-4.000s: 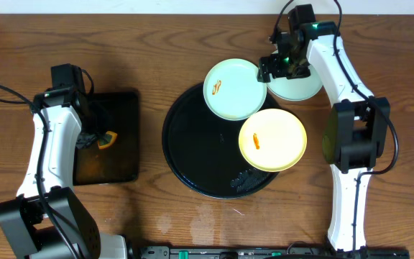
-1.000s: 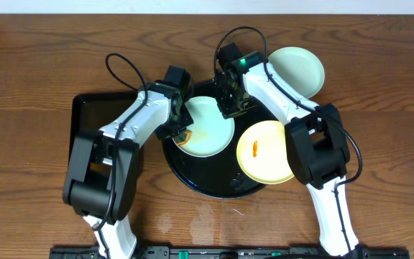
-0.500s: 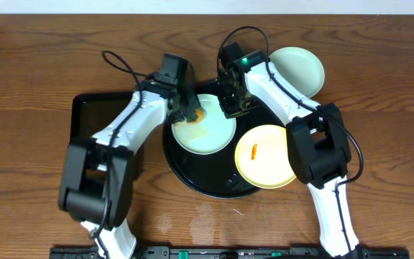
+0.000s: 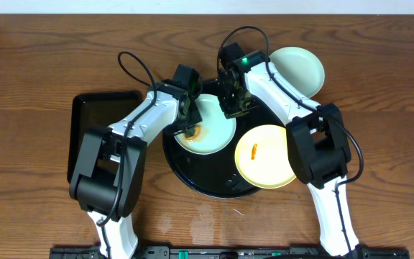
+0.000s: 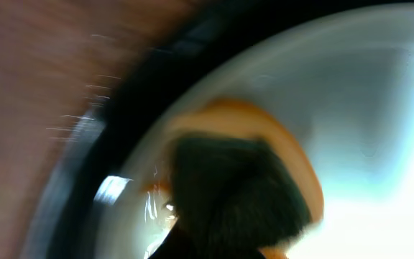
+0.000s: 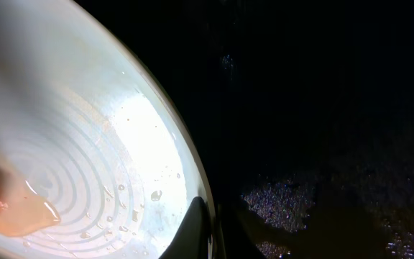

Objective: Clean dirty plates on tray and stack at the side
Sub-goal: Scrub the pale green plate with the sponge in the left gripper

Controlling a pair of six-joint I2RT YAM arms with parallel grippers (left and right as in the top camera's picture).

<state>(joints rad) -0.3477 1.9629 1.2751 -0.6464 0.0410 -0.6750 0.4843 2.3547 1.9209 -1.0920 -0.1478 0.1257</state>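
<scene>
I take the round black tray as my landmark. One mint plate lies inside it, toward the far side. My left gripper is down on that plate's left part. Its jaws hold a dark sponge with an orange back, pressed onto the plate, though the left wrist view is badly blurred. My right gripper sits at the plate's far right rim with its jaws pinched narrowly on the rim, one finger inside and one outside. An orange smear lies wet around the sponge. The yellow plate, with its own smear, overlaps the tray's right rim. The second mint plate rests on the worktop beyond the tray's far right edge.
</scene>
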